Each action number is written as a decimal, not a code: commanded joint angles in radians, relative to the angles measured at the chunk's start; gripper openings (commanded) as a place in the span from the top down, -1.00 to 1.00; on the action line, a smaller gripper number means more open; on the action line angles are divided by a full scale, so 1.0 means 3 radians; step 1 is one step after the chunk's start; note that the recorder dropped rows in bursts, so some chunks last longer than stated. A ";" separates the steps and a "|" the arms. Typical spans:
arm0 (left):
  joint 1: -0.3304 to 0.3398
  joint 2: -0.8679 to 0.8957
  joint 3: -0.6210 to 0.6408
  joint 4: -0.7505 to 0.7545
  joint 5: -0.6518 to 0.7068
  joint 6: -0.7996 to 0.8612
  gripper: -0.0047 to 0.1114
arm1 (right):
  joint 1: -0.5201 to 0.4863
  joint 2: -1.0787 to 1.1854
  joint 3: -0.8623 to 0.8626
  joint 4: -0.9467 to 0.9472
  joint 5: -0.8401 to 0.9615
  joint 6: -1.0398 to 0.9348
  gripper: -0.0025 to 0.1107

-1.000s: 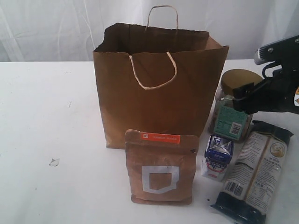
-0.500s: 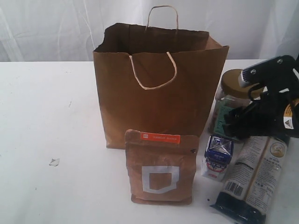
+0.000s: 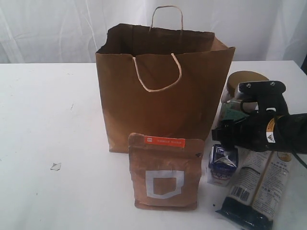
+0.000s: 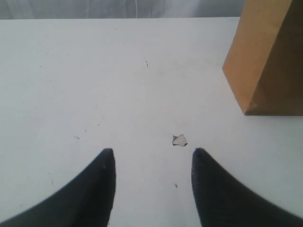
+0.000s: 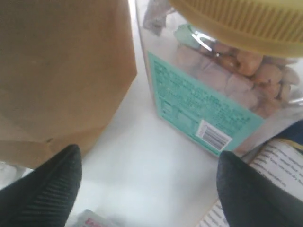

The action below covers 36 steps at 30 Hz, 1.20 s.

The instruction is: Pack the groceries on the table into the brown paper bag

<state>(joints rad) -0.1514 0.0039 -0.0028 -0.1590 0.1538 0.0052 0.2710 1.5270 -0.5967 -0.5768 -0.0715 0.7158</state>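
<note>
Noodle packet [image 3: 261, 184] lying flat, long axis running front-to-back, paper bag [image 3: 163, 96] upright

Matt brown paper bag [image 3: 163, 110], glossy clear plastic jar [image 5: 213, 90] with ribbed gold lid [image 5: 246, 23], smooth white tabletop [image 3: 48, 120].

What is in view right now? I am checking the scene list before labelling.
bag: one, brown, standing open at the middle back of the table.
pouch: one, brown with orange label, upright in front of the bag.
jar: one, clear, gold lid, right of the bag.
carton: one, blue-white, right of the pouch.
noodle packet: one, dark, lying at front right.
scrap: one, white, on the table's left part.
left gripper: black, above bare table.
right gripper: black, jaws open, over the carton.
</note>
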 commanded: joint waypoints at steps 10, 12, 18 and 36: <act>0.0013 -0.0013 0.0009 -0.0036 0.0015 0.0012 0.00 | -0.0284 0.0069 -0.0041 0.0006 -0.0169 0.0033 -0.33; 0.0013 -0.0013 0.0009 -0.0036 0.0015 0.0012 0.00 | -0.0284 0.0069 -0.0041 0.0006 -0.0177 0.0033 -0.33; 0.0013 -0.0013 0.0009 -0.0036 0.0015 0.0012 0.00 | -0.0286 -0.0020 -0.0041 -0.0009 -0.0246 0.0065 -0.33; 0.0013 -0.0013 0.0009 -0.0036 0.0015 0.0012 0.00 | -0.0208 -0.1111 -0.0026 -0.0234 0.0776 0.0030 -0.33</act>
<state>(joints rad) -0.1514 0.0039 -0.0028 -0.1590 0.1538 0.0052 0.1950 1.2605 -0.6055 -0.6342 0.0901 0.7405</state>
